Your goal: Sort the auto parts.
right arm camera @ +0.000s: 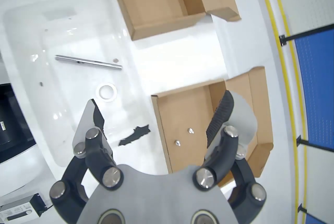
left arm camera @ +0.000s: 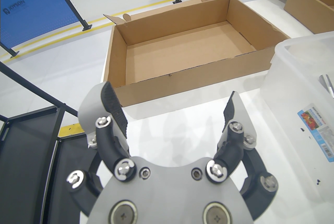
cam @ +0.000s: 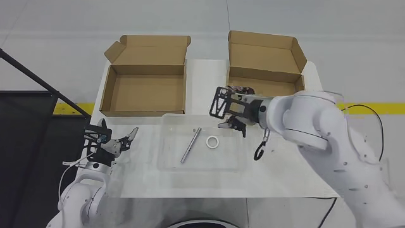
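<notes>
Right end effector (right arm camera: pixel 160 102), jaws wide apart and empty, above the right end of the clear tray (cam: pixel 171 158) toward the cardboard boxes; metal rod (cam: pixel 190 144) and white ring (cam: pixel 212 142) lie mid-tray, two screws (right arm camera: pixel 177 142) in the right cardboard box (cam: pixel 253 86); probably best lowered square, straddling the ring, closing low.

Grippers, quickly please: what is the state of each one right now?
Left gripper: open, holding nothing.
Right gripper: open, holding nothing.
</notes>
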